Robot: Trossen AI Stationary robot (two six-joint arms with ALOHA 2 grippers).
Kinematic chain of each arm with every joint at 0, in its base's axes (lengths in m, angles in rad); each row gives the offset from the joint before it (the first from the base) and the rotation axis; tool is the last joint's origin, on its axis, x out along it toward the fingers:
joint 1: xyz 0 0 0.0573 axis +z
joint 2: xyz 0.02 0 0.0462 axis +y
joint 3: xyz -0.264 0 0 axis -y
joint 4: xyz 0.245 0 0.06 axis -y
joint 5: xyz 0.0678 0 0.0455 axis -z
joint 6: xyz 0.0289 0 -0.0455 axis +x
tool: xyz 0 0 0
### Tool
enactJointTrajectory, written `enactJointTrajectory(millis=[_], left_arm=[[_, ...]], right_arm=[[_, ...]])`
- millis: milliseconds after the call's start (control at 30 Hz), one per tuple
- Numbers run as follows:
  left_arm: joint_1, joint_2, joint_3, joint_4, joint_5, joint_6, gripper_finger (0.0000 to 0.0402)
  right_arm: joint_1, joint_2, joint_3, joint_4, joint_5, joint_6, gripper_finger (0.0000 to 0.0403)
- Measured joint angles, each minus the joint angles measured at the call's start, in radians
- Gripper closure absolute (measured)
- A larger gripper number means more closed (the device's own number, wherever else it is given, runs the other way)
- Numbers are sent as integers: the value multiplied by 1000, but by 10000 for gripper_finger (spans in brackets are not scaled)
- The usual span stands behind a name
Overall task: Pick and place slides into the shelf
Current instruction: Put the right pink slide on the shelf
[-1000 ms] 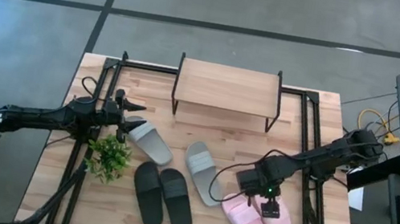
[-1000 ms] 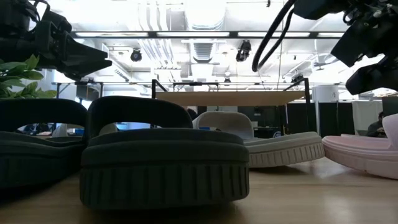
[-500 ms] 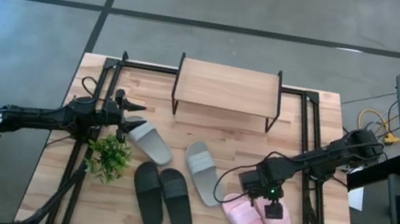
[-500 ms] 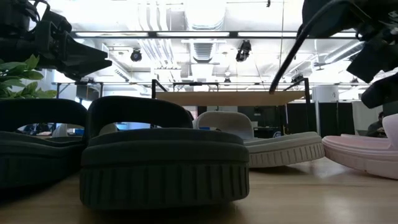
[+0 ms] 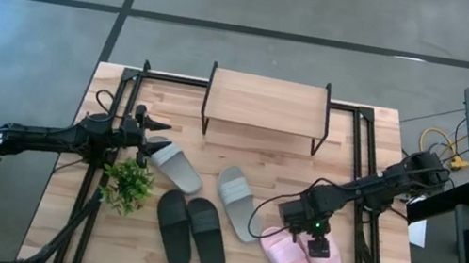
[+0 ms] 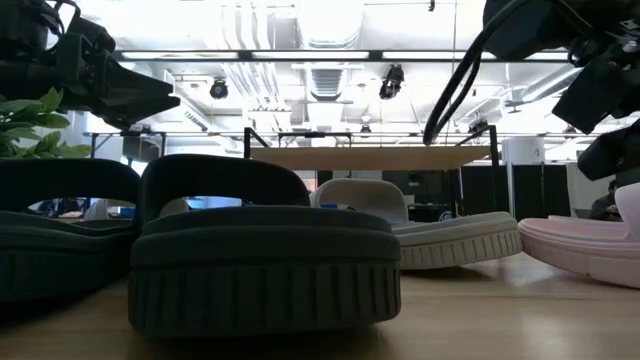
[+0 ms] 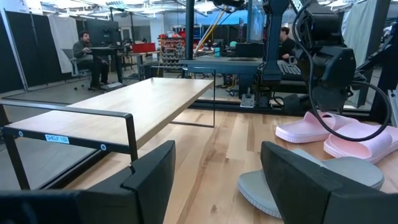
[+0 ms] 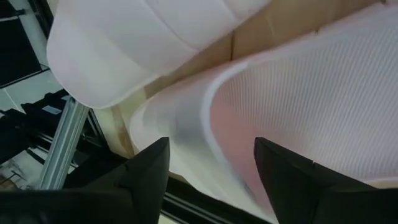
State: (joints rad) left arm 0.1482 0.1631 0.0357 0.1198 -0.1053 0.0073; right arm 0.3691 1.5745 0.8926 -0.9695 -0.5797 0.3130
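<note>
Pale pink slides [image 5: 294, 261] lie side by side at the table's [image 5: 363, 163] front right, long axes slanting toward the front right corner. The right gripper [image 8: 211, 165] slants down over the outer pink slide, open fingers [image 8: 146, 177] astride its strap; since a second ago it has edged slightly rightward over the pair. The left gripper [image 7: 214, 180] reaches in level from the left, fingers apart, just at the rear grey slide [image 5: 175, 166], unmoved. That slide and the second grey slide [image 5: 236, 202] slant from rear-left to front-right. The black pair [image 5: 190, 229] lies nearly front to back. The shelf [image 5: 268, 104] stands empty-topped at the rear.
</note>
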Motion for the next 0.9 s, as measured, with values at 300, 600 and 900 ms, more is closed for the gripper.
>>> enactJointTrajectory(millis=[300,600,900], left_arm=[[0,0,0,0,0,0,178],[0,0,0,0,0,0,178],[0,0,0,0,0,0,178]], right_arm=[[0,0,-16,19,-7,-26,258],[-1,0,-18,15,18,32,320],[-1,-13,-16,14,-44,49,389]])
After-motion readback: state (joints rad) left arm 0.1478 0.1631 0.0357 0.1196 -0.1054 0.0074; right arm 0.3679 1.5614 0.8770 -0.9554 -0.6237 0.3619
